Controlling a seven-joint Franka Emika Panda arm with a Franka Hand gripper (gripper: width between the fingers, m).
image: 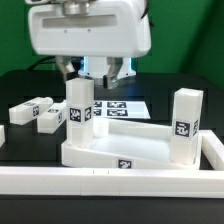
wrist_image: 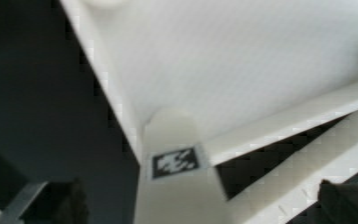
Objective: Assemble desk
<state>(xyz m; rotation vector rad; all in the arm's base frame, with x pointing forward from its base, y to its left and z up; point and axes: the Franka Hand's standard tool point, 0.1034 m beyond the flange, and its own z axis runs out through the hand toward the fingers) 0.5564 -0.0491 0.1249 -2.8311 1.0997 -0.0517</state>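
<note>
The white desk slab (image: 120, 150) lies on the black table with its rim up. Two white tagged legs stand upright on it, one at the exterior view's left (image: 80, 108) and one at its right (image: 186, 122). Two more legs (image: 30, 108) (image: 52, 118) lie loose on the table to the left. My gripper (image: 92, 72) hangs just above the left upright leg, jaws wide apart. In the wrist view the leg (wrist_image: 179, 160) stands between the dark fingertips (wrist_image: 34, 202), touching neither, with the slab (wrist_image: 229, 60) below.
A long white border rail (image: 110, 182) runs along the front and up the right side (image: 212, 150). The marker board (image: 122, 106) lies flat behind the slab.
</note>
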